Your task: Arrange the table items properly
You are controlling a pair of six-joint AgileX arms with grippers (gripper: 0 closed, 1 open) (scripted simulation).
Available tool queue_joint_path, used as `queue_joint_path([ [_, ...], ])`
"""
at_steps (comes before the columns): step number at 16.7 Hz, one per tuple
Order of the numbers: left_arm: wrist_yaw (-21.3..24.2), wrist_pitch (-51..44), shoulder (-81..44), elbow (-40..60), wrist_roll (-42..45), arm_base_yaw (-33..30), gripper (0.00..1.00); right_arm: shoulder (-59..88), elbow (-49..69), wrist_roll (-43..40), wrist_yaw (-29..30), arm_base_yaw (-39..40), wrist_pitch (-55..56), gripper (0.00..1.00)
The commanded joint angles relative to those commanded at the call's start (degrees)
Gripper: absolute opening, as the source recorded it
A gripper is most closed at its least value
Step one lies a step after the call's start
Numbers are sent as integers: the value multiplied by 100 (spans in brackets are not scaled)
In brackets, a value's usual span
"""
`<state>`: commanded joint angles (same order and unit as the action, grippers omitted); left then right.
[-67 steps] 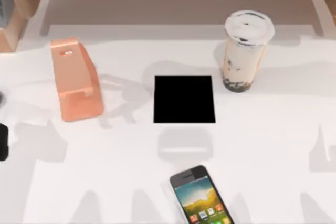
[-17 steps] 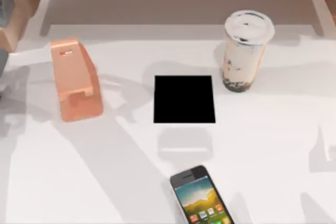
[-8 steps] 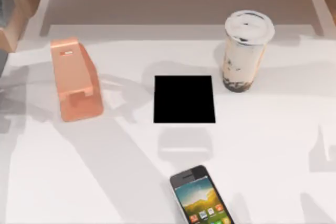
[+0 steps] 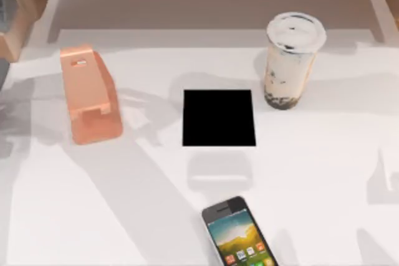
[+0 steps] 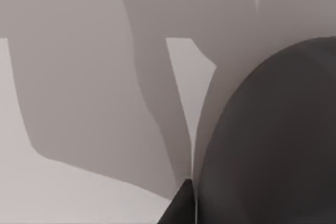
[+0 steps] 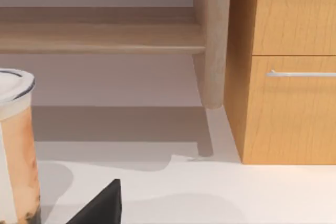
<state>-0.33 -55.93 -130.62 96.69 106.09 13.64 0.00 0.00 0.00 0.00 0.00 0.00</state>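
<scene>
Grey mouse [image 5: 273,140] just beside left tool [image 5: 181,205], low over desk [image 5: 79,198]; right tool [image 6: 102,205] near milk-tea cup [image 6: 16,145]; grip width of either impossible to tell

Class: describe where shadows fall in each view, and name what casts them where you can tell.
Top view: the milk-tea cup and stand cast soft shadows; broad grey bands cross the table. Left wrist view: large overlapping shadows, caster unclear. Right wrist view: the wooden leg shades the tabletop.

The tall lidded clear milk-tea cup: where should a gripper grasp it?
Probably around the mid-wall of the tall lidded clear milk-tea cup, approached level from the table's right side: it stands upright, round and narrowing downward, with the flat black square pad at its left.
</scene>
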Motion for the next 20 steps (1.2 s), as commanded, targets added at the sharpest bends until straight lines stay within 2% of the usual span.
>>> queue_joint_path([
  [11, -4, -1950, 418, 1526, -10, -15, 0, 0, 0, 0, 0, 0, 0, 100],
  [17, -2, -1991, 423, 1566, 3, -15, 0, 0, 0, 0, 0, 0, 0, 100],
  [20, 63, -2045, 622, 1909, 376, -317, 0, 0, 0, 0, 0, 0, 0, 100],
])
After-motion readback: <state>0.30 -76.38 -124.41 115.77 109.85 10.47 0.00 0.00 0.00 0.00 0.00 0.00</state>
